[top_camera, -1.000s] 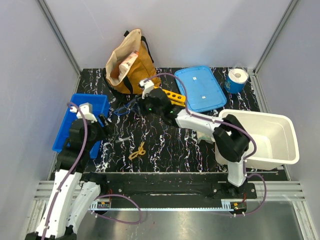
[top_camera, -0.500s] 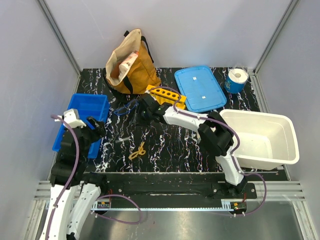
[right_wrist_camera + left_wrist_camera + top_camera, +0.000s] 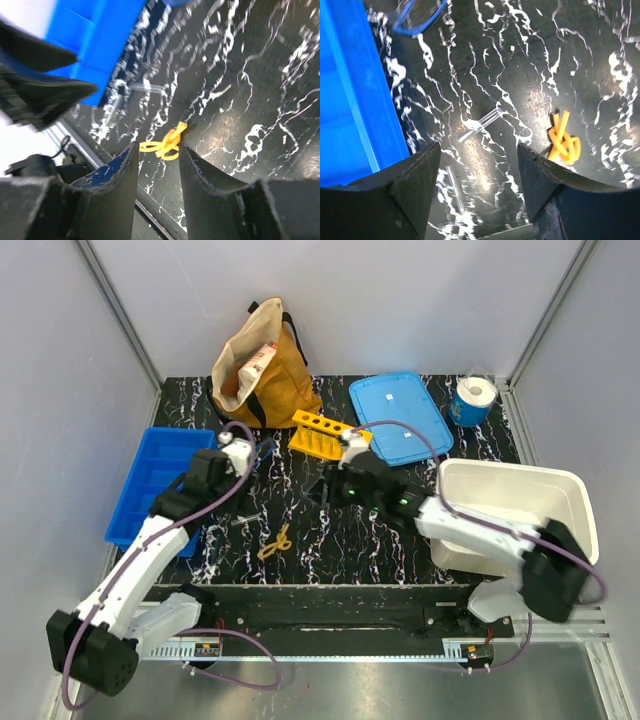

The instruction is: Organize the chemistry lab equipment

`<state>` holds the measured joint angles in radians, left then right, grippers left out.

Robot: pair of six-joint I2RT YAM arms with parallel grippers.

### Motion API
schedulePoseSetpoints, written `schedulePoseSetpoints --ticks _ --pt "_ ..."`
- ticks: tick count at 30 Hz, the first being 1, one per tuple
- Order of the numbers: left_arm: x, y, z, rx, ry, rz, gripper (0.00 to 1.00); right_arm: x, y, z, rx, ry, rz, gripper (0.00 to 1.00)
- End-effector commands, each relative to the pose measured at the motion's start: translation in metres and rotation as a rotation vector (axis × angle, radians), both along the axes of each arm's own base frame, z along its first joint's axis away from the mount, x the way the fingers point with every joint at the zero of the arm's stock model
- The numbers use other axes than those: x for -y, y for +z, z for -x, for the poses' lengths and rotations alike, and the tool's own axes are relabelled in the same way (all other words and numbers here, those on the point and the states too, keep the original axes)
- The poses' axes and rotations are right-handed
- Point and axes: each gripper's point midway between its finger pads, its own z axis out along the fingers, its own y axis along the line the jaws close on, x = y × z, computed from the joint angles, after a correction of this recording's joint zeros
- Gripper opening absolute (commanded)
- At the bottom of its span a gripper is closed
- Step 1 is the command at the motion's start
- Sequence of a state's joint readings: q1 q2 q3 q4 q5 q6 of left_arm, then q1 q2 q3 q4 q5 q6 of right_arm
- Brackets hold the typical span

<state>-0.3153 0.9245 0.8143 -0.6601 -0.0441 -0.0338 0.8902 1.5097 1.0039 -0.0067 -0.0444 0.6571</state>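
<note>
Top view, with both wrist views. The table (image 3: 330, 540) is black with white veining.

**Left gripper** (image 3: 479, 147): released, fingers spread wide, nothing between them. It hangs above the table at about 9 o'clock from the centre, beside the blue bin (image 3: 150, 480).

**Right gripper** (image 3: 159, 146): released, fingers apart with a narrower gap, holding nothing. It hangs near the table centre, pointing toward 8 o'clock.

**Tubes** (image 3: 481, 125): thin clear tubes lying flat on the table at about 8 o'clock from the centre, just beside the bin's right wall. In the left wrist view one lies aslant in the gap between the fingers. A second (image 3: 455, 187) lies nearer the camera.

**Yellow loop** (image 3: 275, 540): lies on the table at about 7 o'clock, at 4 o'clock from the tubes and apart from them. In the right wrist view it shows between the fingers, on the table beyond them.

**Goggles** (image 3: 417, 17): blue-framed, on the table at 12 o'clock from the tubes, close to the bin's far corner. They are largely hidden under the left arm in the top view.

**Other items:**
- Yellow rack (image 3: 322, 432) at 12 o'clock.
- Tan bag (image 3: 255, 370) at 11 o'clock.
- Blue lid (image 3: 400, 415) at 1 o'clock.
- Paper roll (image 3: 472, 398) at 2 o'clock.
- White tub (image 3: 560, 490) at 3 to 4 o'clock.
</note>
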Motion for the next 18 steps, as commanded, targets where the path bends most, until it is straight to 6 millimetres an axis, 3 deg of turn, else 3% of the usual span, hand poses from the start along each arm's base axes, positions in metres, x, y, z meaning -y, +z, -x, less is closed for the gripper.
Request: schedulePoseSetpoints --ticks 1,5,7,11,15,18 --pt "0.009 0.014 -0.020 0.065 -0.289 -0.296 0.68 0.040 0.083 -0.002 0.312 -0.074 -0.124 0.43" --pt "0.011 -0.026 -0.017 -0.069 -0.536 -0.484 0.68 0.085 0.115 0.010 0.424 -0.173 -0.180 0.43" --pt "0.008 -0.051 -0.010 -0.171 -0.624 -0.536 0.67 0.100 0.123 0.017 0.459 -0.193 -0.205 0.43" --pt "0.005 -0.083 -0.003 -0.321 -0.676 -0.552 0.64 0.121 0.135 0.024 0.506 -0.229 -0.215 0.43" --pt "-0.012 -0.100 -0.006 -0.407 -0.646 -0.572 0.63 0.135 0.140 0.028 0.536 -0.257 -0.205 0.43" --pt "-0.012 -0.103 -0.011 -0.423 -0.649 -0.572 0.59 0.140 0.143 0.028 0.549 -0.270 -0.209 0.43"
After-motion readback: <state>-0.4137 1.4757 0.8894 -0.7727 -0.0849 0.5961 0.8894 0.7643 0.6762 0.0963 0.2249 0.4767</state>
